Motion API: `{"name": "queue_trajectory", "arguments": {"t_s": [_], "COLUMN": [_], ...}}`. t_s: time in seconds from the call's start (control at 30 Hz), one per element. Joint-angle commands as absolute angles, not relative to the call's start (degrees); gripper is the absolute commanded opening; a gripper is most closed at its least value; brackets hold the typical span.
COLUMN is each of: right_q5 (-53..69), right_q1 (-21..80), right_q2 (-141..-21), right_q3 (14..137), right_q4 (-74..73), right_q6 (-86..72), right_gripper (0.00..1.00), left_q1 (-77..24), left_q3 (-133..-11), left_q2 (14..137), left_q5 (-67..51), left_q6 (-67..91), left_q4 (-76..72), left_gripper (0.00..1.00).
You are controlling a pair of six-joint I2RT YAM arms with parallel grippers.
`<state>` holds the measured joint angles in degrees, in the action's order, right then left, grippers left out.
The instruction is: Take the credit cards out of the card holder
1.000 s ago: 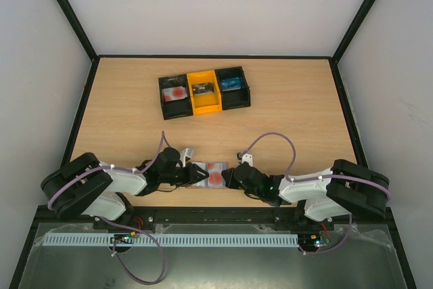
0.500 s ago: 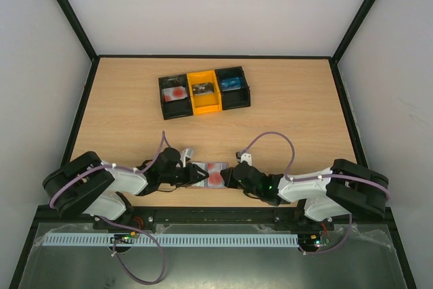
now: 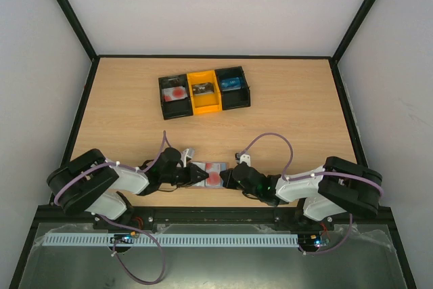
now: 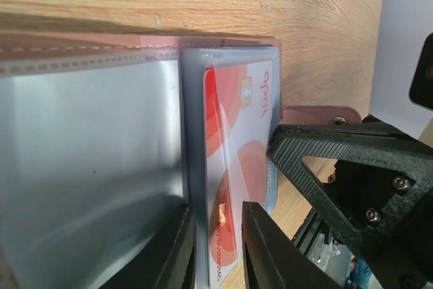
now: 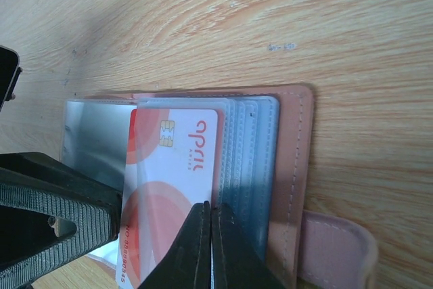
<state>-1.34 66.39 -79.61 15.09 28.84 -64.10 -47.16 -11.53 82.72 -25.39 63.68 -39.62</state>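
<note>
Near the front of the tabletop [image 3: 304, 120] lies the open card holder [image 5: 294, 160], its pale credit card [image 5: 179, 167] still sleeved. The right gripper [image 5: 208, 235] has just clenched, tip seemingly on that card. The left gripper [image 4: 215, 216] has narrowed, jaws parted, grasping nothing: extraction is likely beginning.

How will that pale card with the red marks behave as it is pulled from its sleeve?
The credit card looks thin and flat, so it is likely stiff yet light. Its glossy face and the clear sleeve over it suggest it may slip under the right pincer. The card holder looks light too, so it may drag along.
</note>
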Motion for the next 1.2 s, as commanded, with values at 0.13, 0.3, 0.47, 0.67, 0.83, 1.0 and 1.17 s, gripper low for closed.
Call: {"name": "queue_trajectory", "arguments": {"t_s": [0.13, 0.3, 0.47, 0.67, 0.83, 1.0, 1.17], "right_q5": [-1.4, -0.5, -0.4, -1.7, -2.3, -3.5, -4.0], "right_q1": [66.7, 66.7, 66.8, 66.8, 66.7, 66.7, 66.7], "right_q2": [-80.1, -81.3, -82.1, -82.0, -81.8, -81.4, -80.5], "right_q3": [12.9, 13.0, 13.0, 12.8, 12.0, 11.9, 11.3], "right_q4": [29.3, 30.6, 30.8, 29.5, 29.0, 28.2, 27.8], "right_q6": [-65.0, -64.8, -64.8, -65.1, -65.7, -65.2, -65.4], "right_gripper": [0.02, 0.02, 0.02, 0.02, 0.02, 0.02, 0.02], "left_q1": [-46.8, -47.0, -47.1, -47.0, -46.6, -46.0, -45.7], "left_q3": [-11.9, -11.8, -11.9, -11.4, -11.2, -10.8, -12.2], "left_q2": [83.8, 83.6, 83.9, 83.1, 82.0, 79.9, 77.7], "left_q5": [-26.0, -26.0, -26.0, -25.3, -25.2, -25.1, -24.5], "left_q6": [63.8, 64.2, 64.3, 63.9, 63.1, 62.1, 60.6], "left_q4": [-42.0, -42.4, -42.9, -41.6, -39.2, -36.5, -32.4], "left_gripper": [0.17, 0.17, 0.11, 0.03, 0.03, 0.03, 0.03]}}
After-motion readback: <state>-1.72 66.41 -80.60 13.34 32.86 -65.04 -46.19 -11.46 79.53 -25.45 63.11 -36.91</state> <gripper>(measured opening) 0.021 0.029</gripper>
